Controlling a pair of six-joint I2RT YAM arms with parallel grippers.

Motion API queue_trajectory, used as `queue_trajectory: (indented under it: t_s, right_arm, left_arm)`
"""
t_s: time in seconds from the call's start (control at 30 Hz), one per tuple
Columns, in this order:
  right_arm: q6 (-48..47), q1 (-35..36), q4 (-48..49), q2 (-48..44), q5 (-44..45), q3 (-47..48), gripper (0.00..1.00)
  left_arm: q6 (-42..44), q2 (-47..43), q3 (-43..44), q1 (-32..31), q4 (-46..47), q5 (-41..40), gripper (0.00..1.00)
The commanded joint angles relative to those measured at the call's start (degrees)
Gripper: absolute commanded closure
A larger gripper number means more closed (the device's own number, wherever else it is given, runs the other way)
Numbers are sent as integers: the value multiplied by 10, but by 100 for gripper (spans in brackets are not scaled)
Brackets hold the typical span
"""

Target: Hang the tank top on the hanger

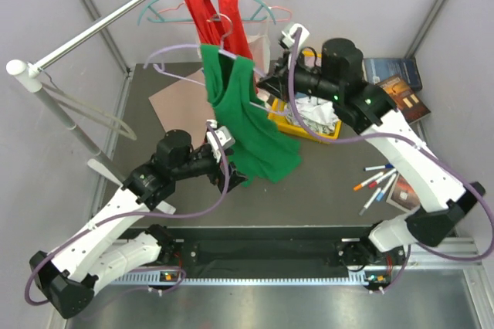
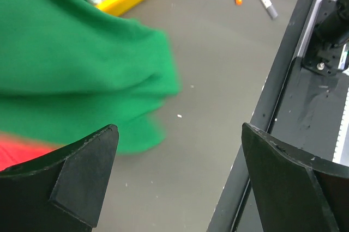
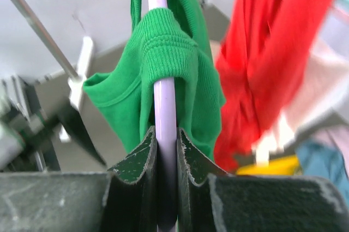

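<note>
Right claw [image 3: 166,134] pressed together on the hanger [image 3: 158,96]: its two dark fingers pinch the pale lavender bar from either side, seen end-on in the right wrist view. Just above this grip, one wide strap of the tank top [image 3: 163,41] loops over the bar, and the rest of the green fabric falls away to the left and behind it. In the top view the garment hangs from the raised hanger in mid-air, in front of the red tank top [image 1: 214,12], which hangs on a teal hanger [image 1: 166,3] beside the metal rail [image 1: 116,20]. The green body drops toward the dark tabletop [image 1: 324,190]; whether its hem touches the surface cannot be told. Left claw [image 2: 179,134] spread wide, with nothing between its fingers; the tabletop, its dark edge and a corner of the green fabric show in the gap. The blurred green hem lies just beyond its left finger, and contact between the two cannot be told. Behind the tank top stands a yellow bin [image 1: 309,127], partly covered by the fabric. Several markers [image 1: 378,178] lie on the right of the tabletop, well apart from both claws.
</note>
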Motion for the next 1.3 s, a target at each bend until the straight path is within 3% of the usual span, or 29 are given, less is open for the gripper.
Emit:
queue_trajectory:
  t_s: [0.0,0.27,0.6,0.77,1.27]
  right_arm:
    - [16,19,65,84,-58,158,100]
    - [41,18,96,258,-62,376,100]
    - [74,-10,236,352,-49,424,100]
    - [89,-28,241,413,-56,496,100]
    - [98,-66,212,461,-109,516,100]
  left_arm:
    - [-6,2,-13,-1,50,-3,1]
    - [-11,15,-22,-2,53,0,1]
    - [-11,23,-26,-2,55,-9,1]
    - [-12,32,-26,-2,55,-7,1]
    - [-10,48,-25,-2,56,-6,1]
